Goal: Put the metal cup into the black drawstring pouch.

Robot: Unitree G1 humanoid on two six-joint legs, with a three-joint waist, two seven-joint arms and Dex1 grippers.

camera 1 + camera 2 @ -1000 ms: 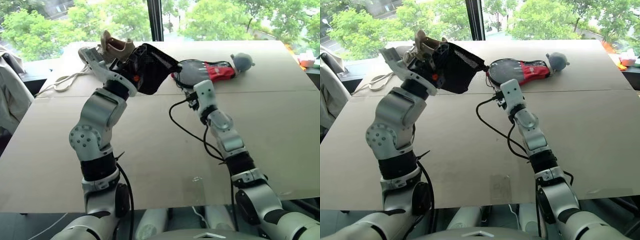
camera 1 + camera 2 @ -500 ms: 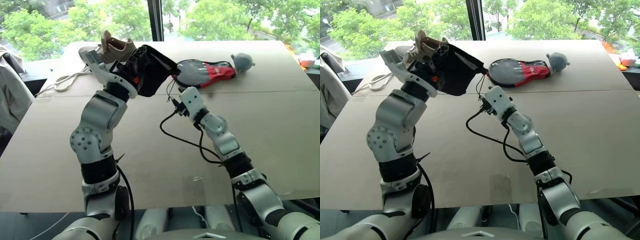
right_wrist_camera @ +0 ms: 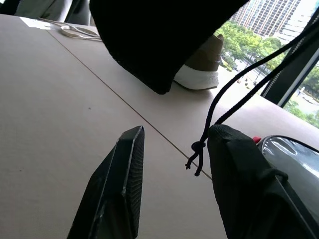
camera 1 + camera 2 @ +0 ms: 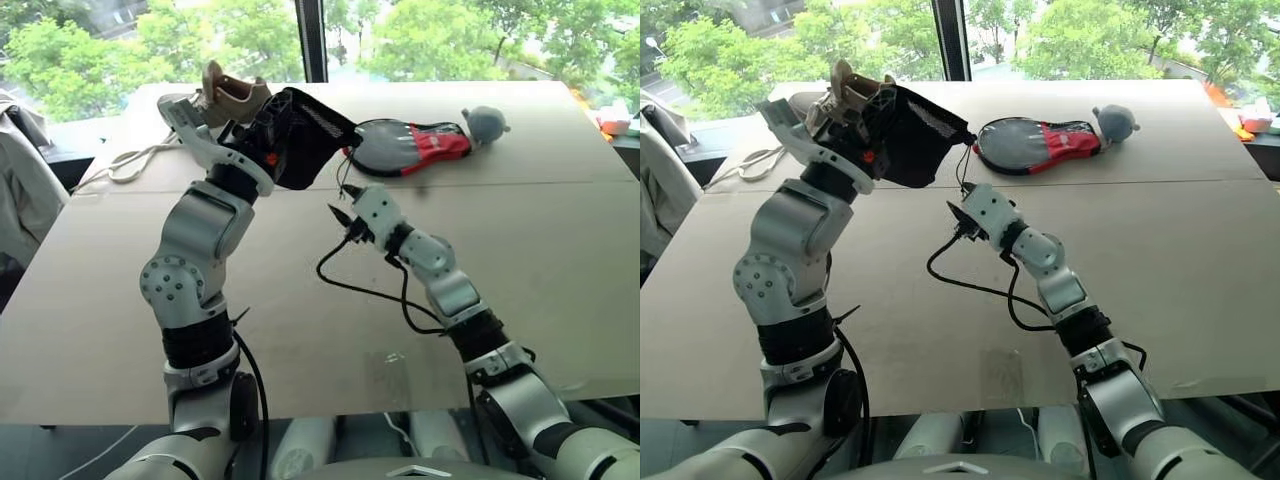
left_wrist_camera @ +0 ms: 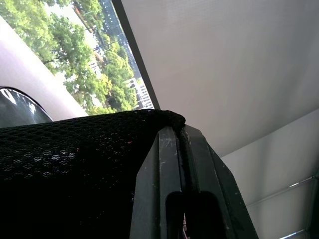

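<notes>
Since a second ago, your right gripper [image 3: 169, 184] has swung in from beside the black-and-red paddle-shaped case [image 4: 412, 146] toward your left, and it now sits low over the table [image 4: 560, 240], just below the hanging bag. Your left gripper [image 5: 182, 164] has not shifted: its fingers are pressed together on the fabric edge of the soft matte black drawstring pouch [image 4: 305, 138], holding it up off the table.

Your right fingers [image 3: 122, 174] stand apart with nothing between them; the thin black cord [image 3: 219, 109] dangles past one of them, its knotted end loose.

As for progress, you should judge the task as unclear from here. No small silvery metal cup lies on the table, and neither hand carries one. The pouch bulges as though it has something in it, so the cup may already be inside, but the fabric hides that and you cannot tell. If so, what remains is likely closing the neck.

The pouch itself reads as a fine mesh weave, dark and limp, sagging to a rounded bottom in front of the tan shoe [image 4: 235, 93].
</notes>
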